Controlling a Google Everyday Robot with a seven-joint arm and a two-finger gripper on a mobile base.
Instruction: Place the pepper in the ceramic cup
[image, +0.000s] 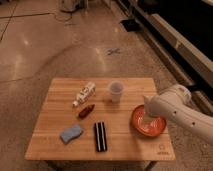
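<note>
Hand (146, 118) over orange bowl (161, 132); open tabletop (118, 119) toward pepper (86, 111); ceramic cup (116, 92) nearby.

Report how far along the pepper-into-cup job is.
Done: nothing yet. The pepper lies on the table, left of the ceramic cup. In hand: not the pepper; the gripper sits over the orange bowl at the right, away from the pepper. Left: reach the pepper, grasp it, carry it, drop it into the cup.
</note>
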